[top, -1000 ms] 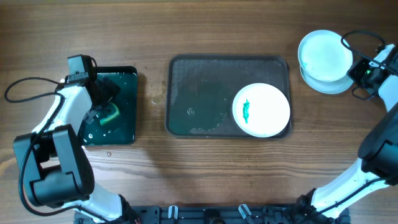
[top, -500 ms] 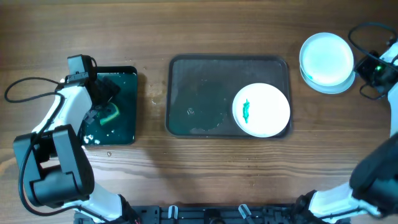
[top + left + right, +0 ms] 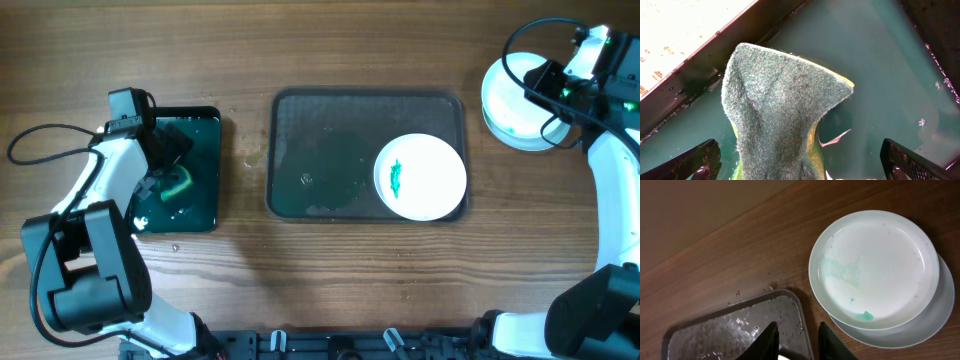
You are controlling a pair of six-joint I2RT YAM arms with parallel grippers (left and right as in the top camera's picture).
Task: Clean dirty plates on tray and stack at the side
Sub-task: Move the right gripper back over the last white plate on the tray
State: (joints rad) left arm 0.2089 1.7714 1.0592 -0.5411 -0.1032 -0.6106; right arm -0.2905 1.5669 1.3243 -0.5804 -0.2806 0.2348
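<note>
A large dark tray (image 3: 320, 120) lies in the middle of the wooden tabletop (image 3: 350, 290), its surface wet with droplets. On its right half rests a white plate (image 3: 430, 195) with a teal smear (image 3: 396, 177) just left of its centre. At the far right of the tabletop, apart from the tray's far right corner, two more plates sit stacked. The top plate (image 3: 875, 267) is white with faint teal traces and a small green spot near its edge. It lies a little off-centre on the lower plate (image 3: 942, 315), whose pale rim shows as a crescent on one side. The right arm (image 3: 605, 170) reaches over the right side of this stack. The right claw (image 3: 797, 342) hovers near the stack, its two fingers a narrow gap apart and grasping nothing. At the left of the tabletop a small black tray (image 3: 205, 120) holds green water (image 3: 880, 75). A sponge (image 3: 780, 110) with a rough green face and a yellow edge stands tilted in that water, near the small tray's wall. The left claw (image 3: 807, 165) is released, its fingers (image 3: 695, 162) spread wide on either side of the sponge, one tip well clear of it and the other just beside it. Only the tips show at the lower edge of the wrist view.
</note>
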